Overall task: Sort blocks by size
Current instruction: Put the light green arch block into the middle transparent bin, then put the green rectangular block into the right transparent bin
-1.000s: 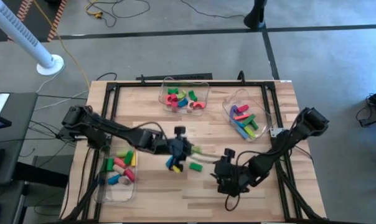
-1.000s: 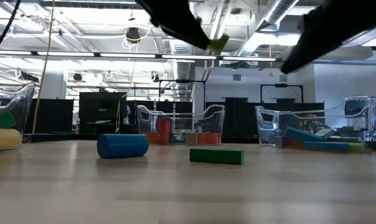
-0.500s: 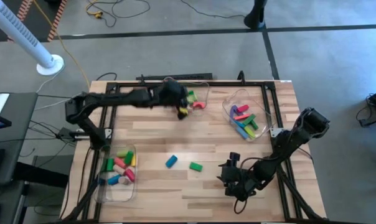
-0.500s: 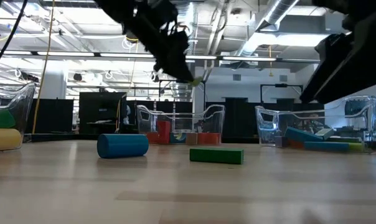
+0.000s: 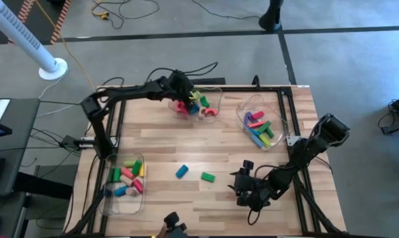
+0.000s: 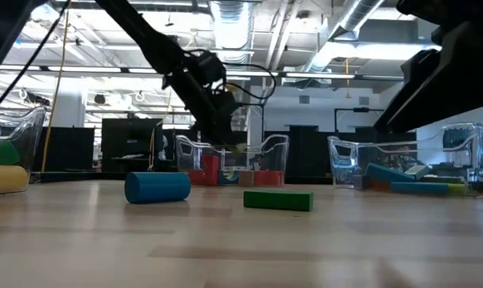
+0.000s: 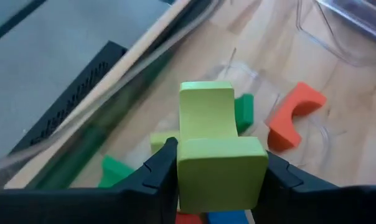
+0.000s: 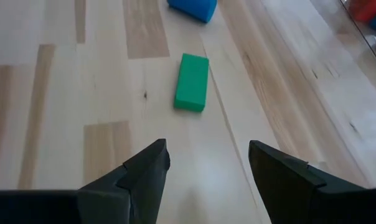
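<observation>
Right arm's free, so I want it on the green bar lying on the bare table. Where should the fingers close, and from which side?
Grip the green bar across its narrow width at mid-length, coming straight down from above. It lies flat with both long sides clear; the blue cylinder sits beyond one end. The right gripper is open just short of it, so I would turn the wrist to put the fingers square to the bar's long sides.

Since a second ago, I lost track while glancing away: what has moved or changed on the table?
The left gripper carried the yellow-green block from mid-table, near the blue cylinder and green block, to over the far middle bin; it is still shut on it. The right gripper shifted slightly and stays open. Both loose blocks and all bins stayed put.
</observation>
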You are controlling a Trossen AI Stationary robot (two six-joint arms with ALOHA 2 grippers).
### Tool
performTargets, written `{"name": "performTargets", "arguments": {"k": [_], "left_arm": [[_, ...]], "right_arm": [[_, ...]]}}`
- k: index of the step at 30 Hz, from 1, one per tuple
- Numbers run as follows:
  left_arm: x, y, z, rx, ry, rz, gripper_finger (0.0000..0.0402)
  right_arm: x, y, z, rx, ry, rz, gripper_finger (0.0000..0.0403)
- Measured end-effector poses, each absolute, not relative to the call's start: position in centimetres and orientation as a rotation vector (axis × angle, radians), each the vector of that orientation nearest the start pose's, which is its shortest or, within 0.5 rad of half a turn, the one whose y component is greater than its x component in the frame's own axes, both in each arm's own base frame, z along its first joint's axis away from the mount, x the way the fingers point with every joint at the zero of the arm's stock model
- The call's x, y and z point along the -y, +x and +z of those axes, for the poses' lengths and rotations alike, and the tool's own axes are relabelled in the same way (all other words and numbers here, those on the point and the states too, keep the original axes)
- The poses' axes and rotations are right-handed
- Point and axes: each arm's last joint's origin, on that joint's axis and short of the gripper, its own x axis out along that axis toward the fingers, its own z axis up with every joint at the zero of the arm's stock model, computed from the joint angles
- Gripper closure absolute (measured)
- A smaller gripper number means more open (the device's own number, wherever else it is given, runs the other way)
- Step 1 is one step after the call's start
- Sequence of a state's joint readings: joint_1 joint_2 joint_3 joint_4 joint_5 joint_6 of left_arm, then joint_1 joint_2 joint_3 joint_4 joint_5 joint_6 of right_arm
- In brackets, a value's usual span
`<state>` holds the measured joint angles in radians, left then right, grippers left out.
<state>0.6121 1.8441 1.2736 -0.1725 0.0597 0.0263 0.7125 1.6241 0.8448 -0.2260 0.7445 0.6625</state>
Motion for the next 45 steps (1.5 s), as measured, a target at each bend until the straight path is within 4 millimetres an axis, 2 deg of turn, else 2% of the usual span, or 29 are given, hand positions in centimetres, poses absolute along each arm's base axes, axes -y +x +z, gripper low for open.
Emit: {"name": "performTargets", "arguments": {"k": [6,17,22,26,32,37,40,45], "left_arm": [[-22.8,33.6,19.9,-0.719,-0.248,0.501,0.0237],[-22.3,33.9,19.9,-0.725,-0.245,0.487,0.019],[-21.6,34.8,20.8,-0.724,-0.228,0.459,0.0189],[-20.1,35.8,22.1,-0.763,-0.184,0.402,0.0189],[-15.8,37.3,25.1,-0.817,-0.083,0.264,0.0189],[-10.5,37.6,27.3,-0.821,-0.001,0.131,0.0189],[-7.1,37.7,27.9,-0.828,0.037,0.046,0.0189],[-1.0,38.2,27.5,-0.856,0.14,-0.124,0.0189]], "right_arm": [[-18.2,23.7,16.3,-0.681,-0.02,-0.263,0.0148],[-18.2,23.8,16.3,-0.68,-0.018,-0.265,0.0148],[-18.2,23.7,16.3,-0.68,-0.014,-0.266,0.0148],[-18.2,23.7,16.3,-0.68,-0.015,-0.265,0.0148],[-18.2,23.8,16.3,-0.68,-0.015,-0.265,0.0148],[-18.2,23.7,16.3,-0.682,-0.017,-0.265,0.0148],[-18.2,23.7,16.3,-0.685,-0.027,-0.264,0.0148],[-18.2,23.7,16.3,-0.687,-0.034,-0.261,0.0148]]}}
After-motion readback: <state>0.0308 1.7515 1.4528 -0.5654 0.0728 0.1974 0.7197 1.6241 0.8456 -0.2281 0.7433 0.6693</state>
